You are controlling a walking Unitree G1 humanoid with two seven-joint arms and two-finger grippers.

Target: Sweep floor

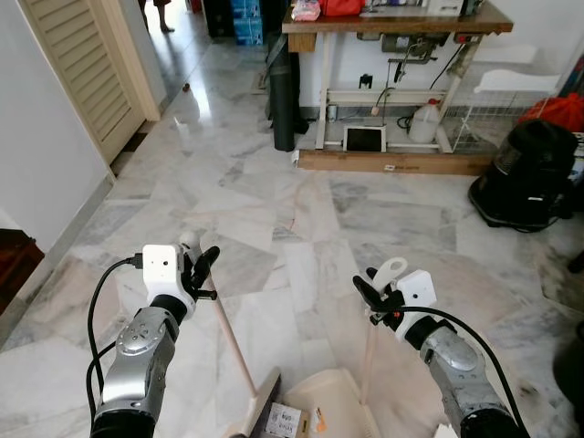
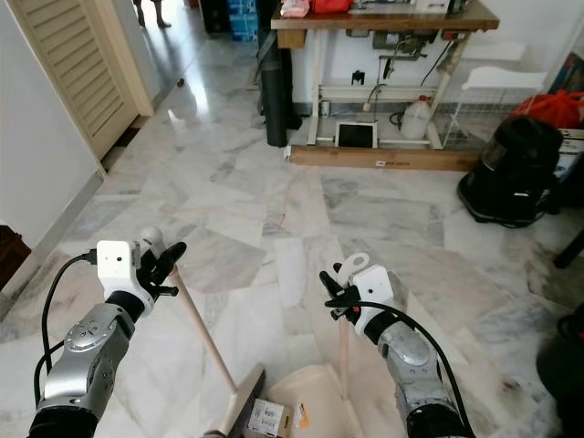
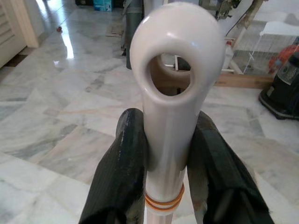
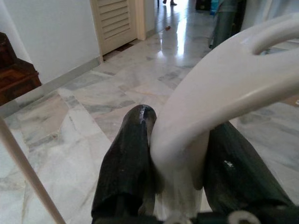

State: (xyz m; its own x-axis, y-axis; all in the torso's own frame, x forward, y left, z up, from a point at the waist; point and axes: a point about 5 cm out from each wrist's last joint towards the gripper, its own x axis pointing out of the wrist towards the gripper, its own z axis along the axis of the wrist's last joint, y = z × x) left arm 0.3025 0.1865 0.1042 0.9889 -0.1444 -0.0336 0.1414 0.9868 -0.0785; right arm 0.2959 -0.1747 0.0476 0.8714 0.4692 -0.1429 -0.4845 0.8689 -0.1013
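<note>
Both arms reach forward from the lower corners of the frame. The left gripper (image 1: 203,274) clamps the broom handle (image 3: 166,140) just below its ringed top; the broom (image 1: 260,406) slants down to lower centre. The right gripper (image 1: 372,297) pinches the dustpan handle (image 4: 196,135), the dustpan (image 1: 333,401) resting on the marble floor (image 1: 301,210) beside the broom head.

Up top you've got a wooden table (image 1: 401,23) with a white jug (image 1: 423,123) and a tablet (image 1: 365,140) sitting underneath. Black vacuum cleaner (image 1: 527,175) over on the right edge, louvered door (image 1: 87,64) in the upper left, and a dark rolled mat (image 1: 284,109) leaning by the table leg.
</note>
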